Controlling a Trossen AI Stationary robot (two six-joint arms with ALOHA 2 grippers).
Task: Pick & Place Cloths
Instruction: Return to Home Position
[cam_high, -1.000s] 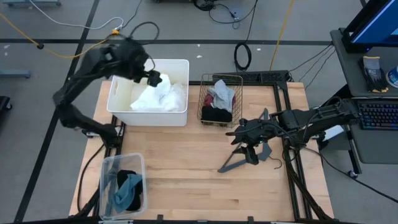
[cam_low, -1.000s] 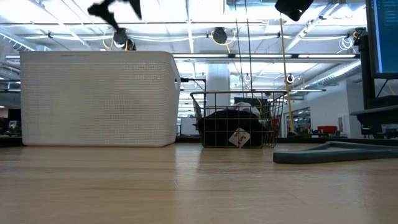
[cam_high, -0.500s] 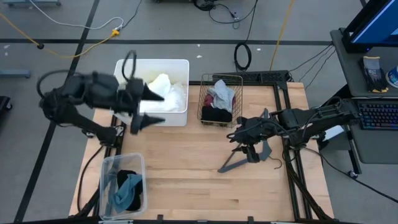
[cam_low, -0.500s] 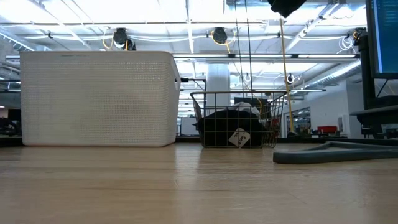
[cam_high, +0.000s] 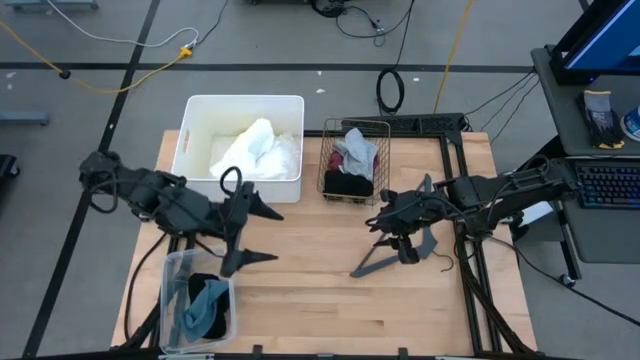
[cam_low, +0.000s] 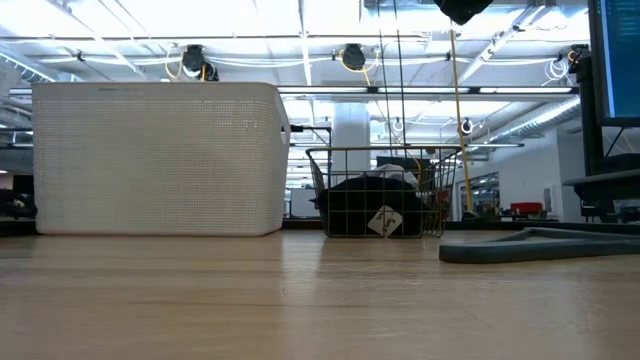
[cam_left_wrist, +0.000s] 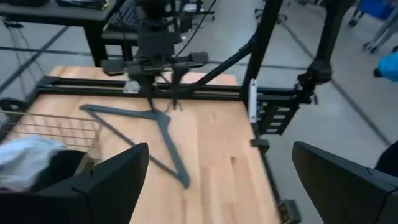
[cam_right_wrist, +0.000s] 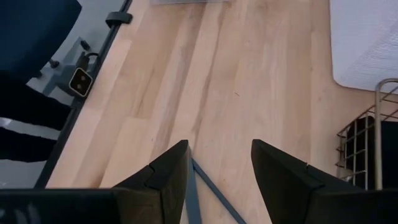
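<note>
A white lacy cloth (cam_high: 258, 148) lies in the white bin (cam_high: 240, 100) at the far left. Grey (cam_high: 358, 148) and black (cam_high: 345, 185) cloths fill the wire basket (cam_high: 355, 122) beside it. A clear bin (cam_high: 172, 270) at the near left holds a black cloth (cam_high: 200, 285) and a slate-blue one (cam_high: 205, 312). My left gripper (cam_high: 278, 235) hovers open and empty just right of the clear bin, pointing toward the table's right. My right gripper (cam_high: 380, 228) stands open above the dark grey clothes hanger (cam_high: 395, 255), which lies flat on the table.
The clothes hanger (cam_low: 540, 245) lies right of the table's middle. The white bin (cam_low: 160, 160) and wire basket (cam_low: 385, 195) stand along the far edge. Black frame rails (cam_high: 470, 240) run along the table's right side. Bare wood (cam_high: 320, 290) lies between the clear bin and the hanger.
My left gripper has swung from over the white bin toward the table's near edge, out above the table beside the clear bin, rolling as it went and staying open. The white cloth stays in the bin.
</note>
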